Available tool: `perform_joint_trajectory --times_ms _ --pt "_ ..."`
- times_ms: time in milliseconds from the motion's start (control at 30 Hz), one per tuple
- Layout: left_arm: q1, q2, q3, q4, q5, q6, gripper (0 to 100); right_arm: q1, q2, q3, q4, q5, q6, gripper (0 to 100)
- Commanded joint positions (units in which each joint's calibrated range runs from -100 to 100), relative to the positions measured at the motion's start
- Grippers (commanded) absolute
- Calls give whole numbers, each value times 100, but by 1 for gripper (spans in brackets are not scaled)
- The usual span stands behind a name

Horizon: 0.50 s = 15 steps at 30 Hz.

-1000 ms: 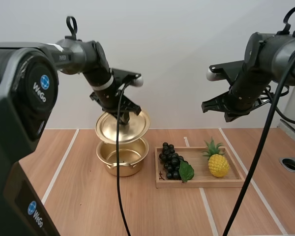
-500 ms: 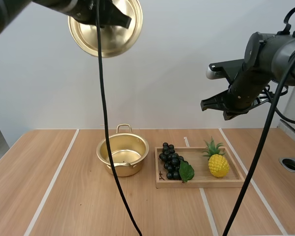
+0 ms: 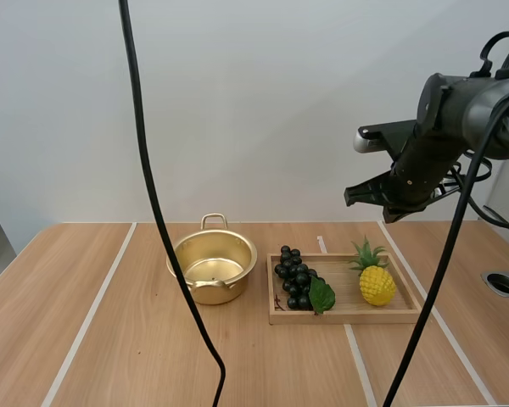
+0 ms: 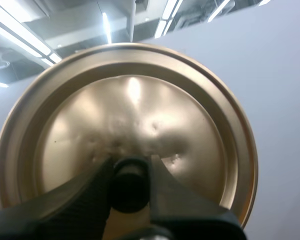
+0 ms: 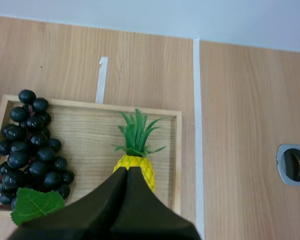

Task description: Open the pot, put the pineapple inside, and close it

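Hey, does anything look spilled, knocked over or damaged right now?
Nothing spilled or tipped: the pot sits upright and open, and the grapes and pineapple rest inside the wooden tray. One small oddity: the lid, pinched by its knob in the left pincer, shows a few shallow dents near the knob.

Left claw: closed on the black knob of the lid, and carrying the lid by it.
Left fingers: one on each side of the knob, tips pinching it between them.
Right arm: raised high at the right side, well above the surface, with the elbow bent and the forearm sloping down toward the middle.
Right claw: hangs in the air, touching nothing.
Right claw state: fingers pressed together as one dark wedge, nothing between them, the tip aimed down at the surface.
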Motion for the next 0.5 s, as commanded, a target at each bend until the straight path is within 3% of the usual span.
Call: perform_joint_trajectory --times_ms 0,167,367,467 --pt "8 -33 -309 -138 74 -17 0 -26 117 126 38 -38 -30 0" --pt "8 -33 -574 -138 90 -17 0 -26 401 324 38 -171 -30 3" --pt "8 -33 -663 -150 381 -17 0 -26 715 534 15 -623 -30 78" --pt "8 -33 -663 -150 498 -17 0 -26 831 688 15 -1026 -30 93"
